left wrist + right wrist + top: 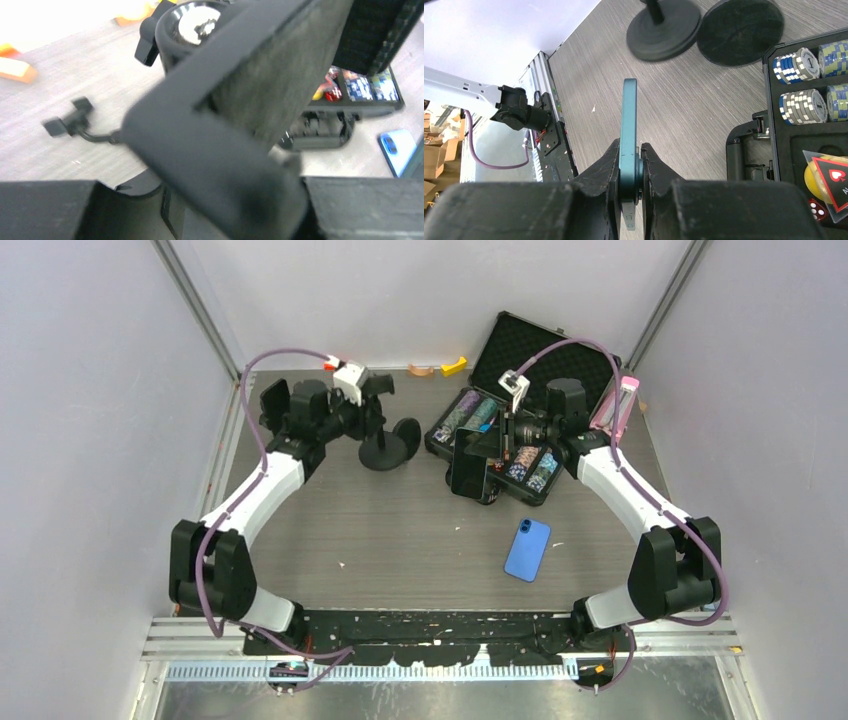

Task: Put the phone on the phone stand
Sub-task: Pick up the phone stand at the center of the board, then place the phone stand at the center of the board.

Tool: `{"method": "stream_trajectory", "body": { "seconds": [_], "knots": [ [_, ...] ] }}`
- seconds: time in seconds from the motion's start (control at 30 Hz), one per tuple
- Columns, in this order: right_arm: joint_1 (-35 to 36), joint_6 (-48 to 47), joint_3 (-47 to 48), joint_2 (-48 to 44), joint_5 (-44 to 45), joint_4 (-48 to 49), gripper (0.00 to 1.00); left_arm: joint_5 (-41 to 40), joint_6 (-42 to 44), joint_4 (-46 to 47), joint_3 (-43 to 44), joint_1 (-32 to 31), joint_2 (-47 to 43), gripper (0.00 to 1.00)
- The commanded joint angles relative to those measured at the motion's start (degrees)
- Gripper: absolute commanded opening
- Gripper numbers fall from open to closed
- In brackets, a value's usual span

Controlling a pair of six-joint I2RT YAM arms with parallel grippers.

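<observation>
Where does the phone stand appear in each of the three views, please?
Top external: the phone stand is left of centre, toward the far edge.
Left wrist: its cradle fills the middle, close up and blurred.
Right wrist: its round base is at top centre.
Shared landmark: the poker chip case, on the right in all three views.

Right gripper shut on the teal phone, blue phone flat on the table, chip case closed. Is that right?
Not quite. The chip case is open, lid raised and chips showing, as the top view shows. The rest holds: the right gripper is shut on the teal phone, and the blue phone lies flat on the table.
</observation>
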Motion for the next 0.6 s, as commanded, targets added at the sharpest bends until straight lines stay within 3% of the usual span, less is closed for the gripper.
{"method": "stream_trajectory", "body": {
  "seconds": [0.0,0.2,0.37,0.57],
  "knots": [
    [-0.5,-0.6,0.6,-3.1,-1.1,2.1,0.00,10.4,-4.5,12.8,-7.4,0.0,-5.3,0.00],
    [-2.0,-1.9,0.9,-3.6,-0.4,0.8,0.00,18.5,-5.8,31.7,-24.0,-1.4,-11.4,0.00],
    [-2.7,-3.1,1.2,-3.5,0.3,-0.8,0.00,24.7,-7.6,51.9,-34.2,-3.3,-10.1,0.00],
    [-2.8,-5.1,2.0,-3.6,0.7,-3.0,0.00,24.2,-4.1,59.3,-40.9,-7.4,-8.2,0.00]
  ]
}}
